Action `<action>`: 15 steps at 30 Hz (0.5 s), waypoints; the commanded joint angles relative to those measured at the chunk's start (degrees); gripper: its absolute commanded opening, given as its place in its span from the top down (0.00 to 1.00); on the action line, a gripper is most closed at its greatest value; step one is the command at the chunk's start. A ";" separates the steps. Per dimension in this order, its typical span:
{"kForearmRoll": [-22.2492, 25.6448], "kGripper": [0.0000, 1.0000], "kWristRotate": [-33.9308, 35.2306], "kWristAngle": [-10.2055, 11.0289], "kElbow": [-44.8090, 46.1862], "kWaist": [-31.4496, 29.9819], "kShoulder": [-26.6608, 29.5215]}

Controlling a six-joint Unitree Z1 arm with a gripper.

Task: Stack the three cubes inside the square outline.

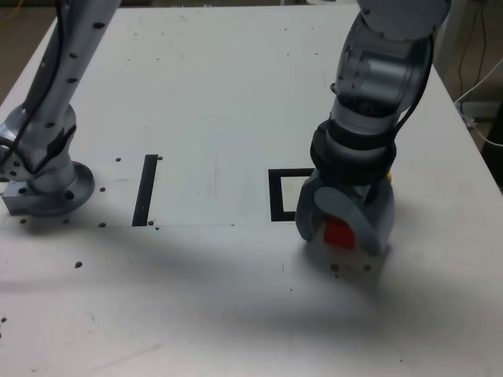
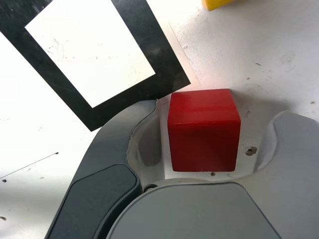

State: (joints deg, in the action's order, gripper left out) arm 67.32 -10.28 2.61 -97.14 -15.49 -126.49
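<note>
Gripper (image 1: pixel 342 240) straddled the red cube (image 1: pixel 339 235), its two fingers standing apart with space visible beside the block in the wrist view, so nothing was clamped. The cube sat on the table (image 1: pixel 212 298) between them. In the exterior view, one finger stood toward nine o'clock from it and the other near four. Being a cube, it offered no long axis, and its sides looked roughly squared to the fingers. The next move probably called for closing on those sides, then a short carry toward ten or eleven o'clock, where the black square (image 1: pixel 276 195) lay near, its white middle bare where visible. The arm (image 1: pixel 376 86) was one of two there. The block looked solid red, plain-faced and upright. A yellow cube (image 2: pixel 217 3) showed partly, toward one o'clock from the red one in the exterior view.
</note>
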 commanded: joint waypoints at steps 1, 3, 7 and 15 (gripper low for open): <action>0.29 0.72 0.08 -0.05 0.02 -0.07 -0.08; 0.33 0.72 0.08 -0.09 0.04 -0.07 -0.07; 0.36 0.72 0.08 -0.21 0.11 -0.07 -0.07; 0.33 0.72 0.08 -0.39 0.33 -0.07 -0.07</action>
State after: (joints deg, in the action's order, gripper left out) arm 67.51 -10.28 2.32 -97.02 -15.49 -126.48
